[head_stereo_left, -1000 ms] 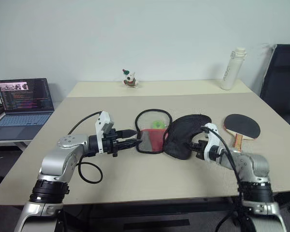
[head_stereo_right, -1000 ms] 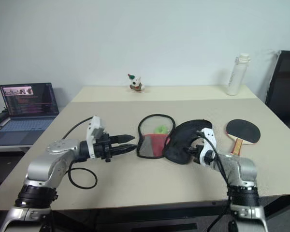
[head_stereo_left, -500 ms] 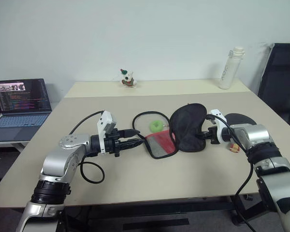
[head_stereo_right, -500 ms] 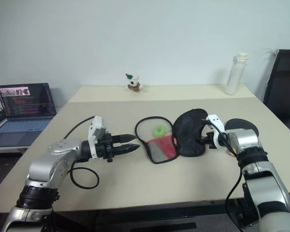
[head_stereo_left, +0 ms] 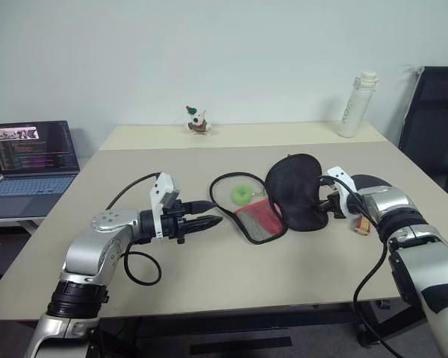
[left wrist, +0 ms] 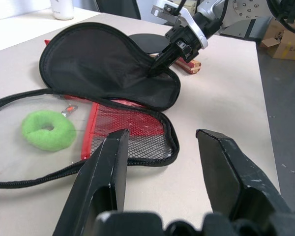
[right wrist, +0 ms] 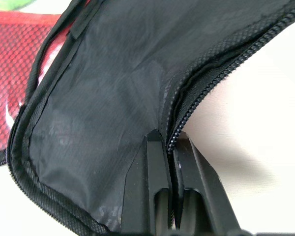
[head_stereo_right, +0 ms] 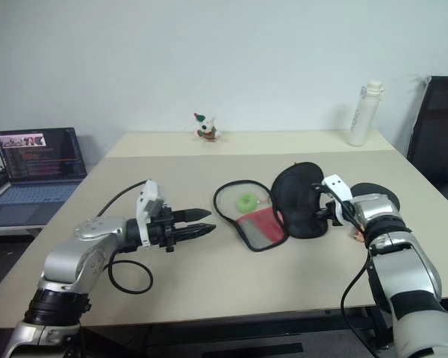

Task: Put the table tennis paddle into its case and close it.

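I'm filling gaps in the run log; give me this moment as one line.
stage: opening case | right gripper: shut on case flap edge | left gripper: open, off the case | paddle: on table, right of case

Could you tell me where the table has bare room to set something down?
Free: the table front edge below the case, and the far stretch between toy and bottle. Crowded: the right, where case and table tennis paddle lie by the right gripper.
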